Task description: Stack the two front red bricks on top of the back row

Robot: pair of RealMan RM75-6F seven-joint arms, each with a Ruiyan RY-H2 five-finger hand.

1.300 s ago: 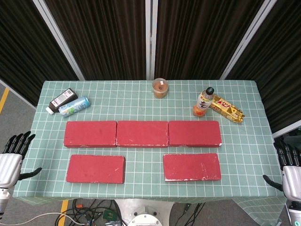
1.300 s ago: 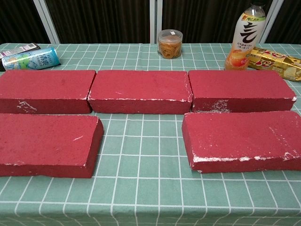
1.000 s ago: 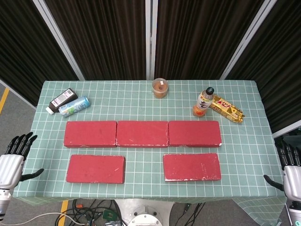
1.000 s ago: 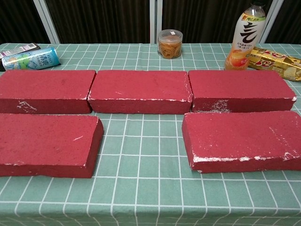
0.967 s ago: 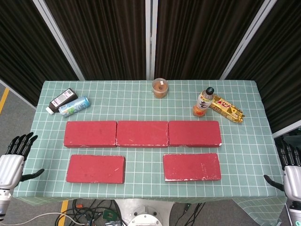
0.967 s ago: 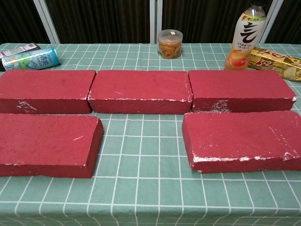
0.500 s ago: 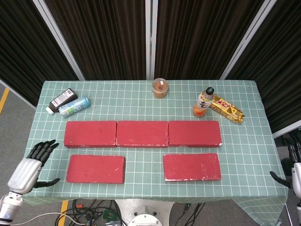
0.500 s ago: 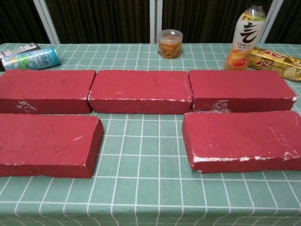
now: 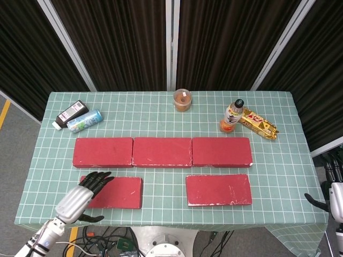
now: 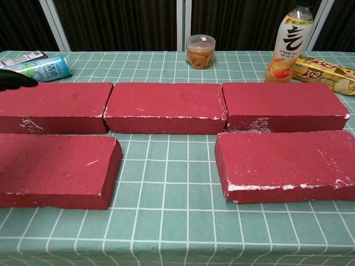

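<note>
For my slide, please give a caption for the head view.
Left hand open above the front left brick; back row unstacked.

Left hand point(image 9: 80, 197) raised near the front-left, fingers point(image 9: 96, 178) spread and holding nothing, right hand point(image 9: 336, 198) raised at the right edge, fingers apart, empty

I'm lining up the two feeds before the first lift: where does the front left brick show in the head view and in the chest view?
Head view: the front left brick lies low and left of centre, its left end under the left hand.
Chest view: it fills the lower left, cut off by the left edge.
Shared landmark: the blue can behind the back row's left end.
</note>
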